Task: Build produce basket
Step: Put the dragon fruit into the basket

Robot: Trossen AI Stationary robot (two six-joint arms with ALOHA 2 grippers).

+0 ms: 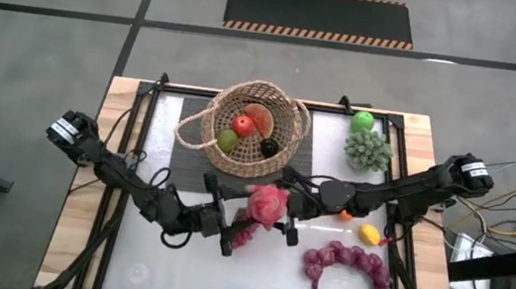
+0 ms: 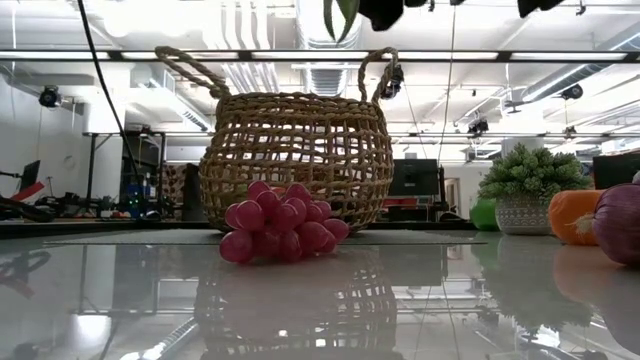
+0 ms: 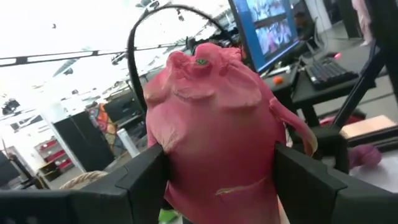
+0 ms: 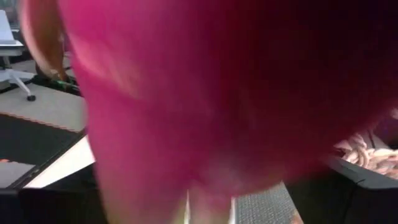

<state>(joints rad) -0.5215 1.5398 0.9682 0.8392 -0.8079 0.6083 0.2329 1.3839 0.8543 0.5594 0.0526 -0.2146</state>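
Mid-frame in the high view, the left gripper (image 1: 247, 215) holds the dragon fruit (image 1: 266, 204) clamped between its fingers; the right gripper (image 1: 291, 209) crowds its other side, grip unclear. Next, probably, a handover or a lift into the basket (image 1: 282, 153) above. Inside: four fruits. Outside: one grape bunch, a string of red onions, lemon, orange, green apple.

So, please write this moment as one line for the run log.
left gripper: shut on dragon fruit | right gripper: beside fruit | basket: four fruits inside
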